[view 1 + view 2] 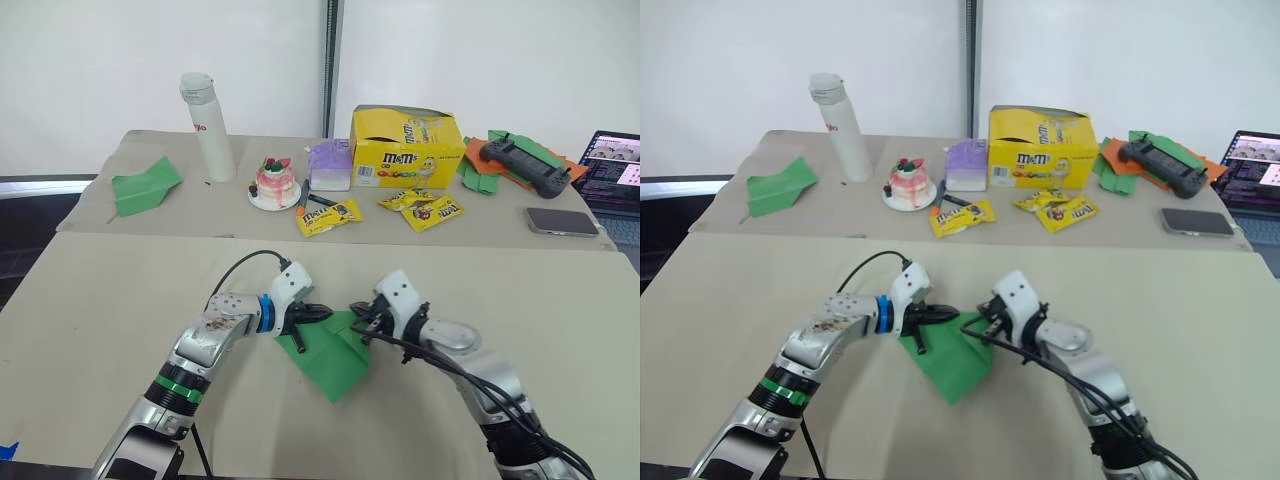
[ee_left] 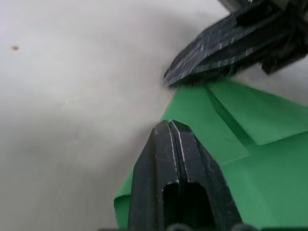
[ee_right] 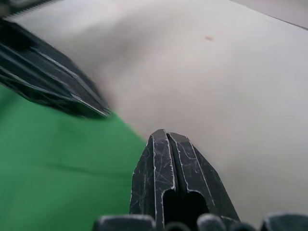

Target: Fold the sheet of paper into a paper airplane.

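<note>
Both grippers at folded green sheet of paper (image 1: 330, 355), near tabletop (image 1: 100, 330) centre.
L gripper (image 1: 318, 313) & R gripper (image 1: 358, 310): jaws closed tight, tips touching the paper's far edge.

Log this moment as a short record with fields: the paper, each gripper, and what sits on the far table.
paper: the green sheet of paper, partly folded with creases, lying on the near table
left gripper: jaws shut, tip at the paper's left edge
right gripper: jaws shut, tip at the paper's upper right edge
far table: second green paper plane, white bottle, small cake, yellow M&M's box, candy packets, phone
</note>
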